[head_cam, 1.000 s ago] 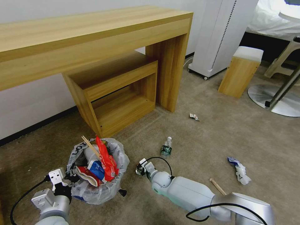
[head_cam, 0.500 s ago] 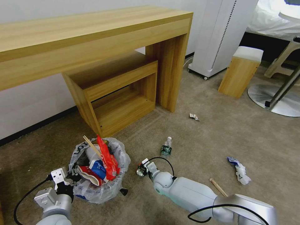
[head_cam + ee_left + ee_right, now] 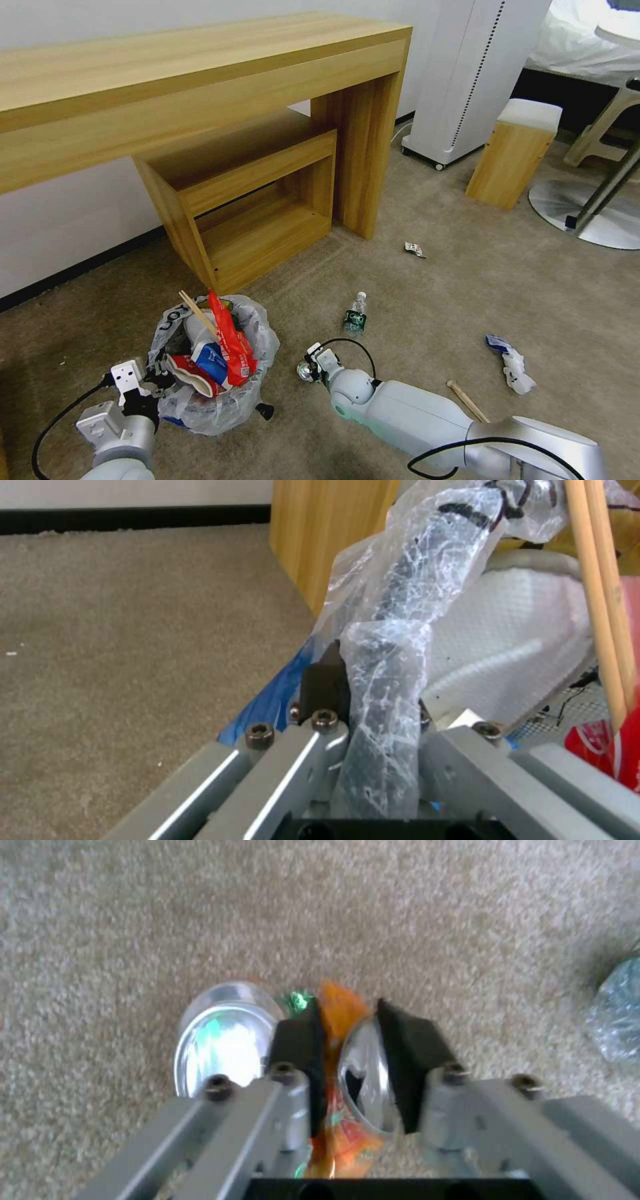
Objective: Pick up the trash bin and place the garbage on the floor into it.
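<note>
On the floor [image 3: 467,280] before the wooden counter [image 3: 200,80], the left hand [image 3: 373,700] grips the bagged rim of the trash bin [image 3: 213,407], which is full of wrappers. Beside it, the right hand [image 3: 347,1040] pinches a crushed can [image 3: 360,1075] low over the carpet. A bottle [image 3: 355,315], stick [image 3: 467,400] and packets [image 3: 510,363] lie apart nearby.

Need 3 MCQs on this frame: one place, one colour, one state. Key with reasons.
1. Where is the trash bin?
A. on the desk
B. on the carpet before the low shelf
C. beside the stool

2. The tall wrapper sticking out of the bin is:
A. red
B. green
C. black

3. The right pincer is:
A. open above the bottle
B. shut on a crushed can
C. shut on the stick

Key: 1 B, the bin sits on the floor below the shelf. 2 A, it stands out red. 3 B, the crushed can is squeezed between the pads. The left pincer grips the bin's bag.
</note>
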{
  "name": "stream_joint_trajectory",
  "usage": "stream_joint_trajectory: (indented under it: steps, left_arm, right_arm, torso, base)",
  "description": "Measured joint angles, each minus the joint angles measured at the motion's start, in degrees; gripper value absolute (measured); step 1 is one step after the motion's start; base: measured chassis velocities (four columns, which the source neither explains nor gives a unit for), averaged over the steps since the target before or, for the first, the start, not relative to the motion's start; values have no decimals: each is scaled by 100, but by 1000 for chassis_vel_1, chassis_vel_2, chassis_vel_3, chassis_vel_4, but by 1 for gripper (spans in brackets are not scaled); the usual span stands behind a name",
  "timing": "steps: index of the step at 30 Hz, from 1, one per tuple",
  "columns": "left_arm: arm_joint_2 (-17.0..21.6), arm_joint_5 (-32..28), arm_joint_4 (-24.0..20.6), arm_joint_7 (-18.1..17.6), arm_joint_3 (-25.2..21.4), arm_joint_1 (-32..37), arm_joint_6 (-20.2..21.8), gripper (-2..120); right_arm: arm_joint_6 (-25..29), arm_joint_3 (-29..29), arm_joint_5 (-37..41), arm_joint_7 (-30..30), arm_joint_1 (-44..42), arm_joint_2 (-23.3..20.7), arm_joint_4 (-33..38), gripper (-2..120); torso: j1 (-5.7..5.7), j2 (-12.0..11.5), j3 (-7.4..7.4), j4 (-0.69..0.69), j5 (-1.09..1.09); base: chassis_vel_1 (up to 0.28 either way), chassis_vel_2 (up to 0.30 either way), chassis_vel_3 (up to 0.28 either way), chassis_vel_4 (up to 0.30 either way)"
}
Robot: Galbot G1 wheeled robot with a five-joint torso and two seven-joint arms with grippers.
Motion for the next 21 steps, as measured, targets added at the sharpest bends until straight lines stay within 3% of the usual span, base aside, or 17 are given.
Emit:
stream_joint_trajectory:
  steps: [6,13,21]
  left_arm:
    - [-5,22,45,2,47,-23,-3,1]
    - [-3,30,98,5,65,-56,-3,1]
    - [-17,76,160,24,70,-64,-17,1]
  right_arm:
    - [1,17,-12,13,-27,-35,21,0]
    - [9,108,41,13,-32,-66,99,0]
    - [35,302,323,32,100,-530,1085,0]
  torso:
    - [0,0,0,-1,0]
    - [0,0,1,-1,-1]
    - [0,0,0,0,0]
  base:
    - [0,0,0,0]
    - [0,0,0,0]
    - [0,0,0,0]
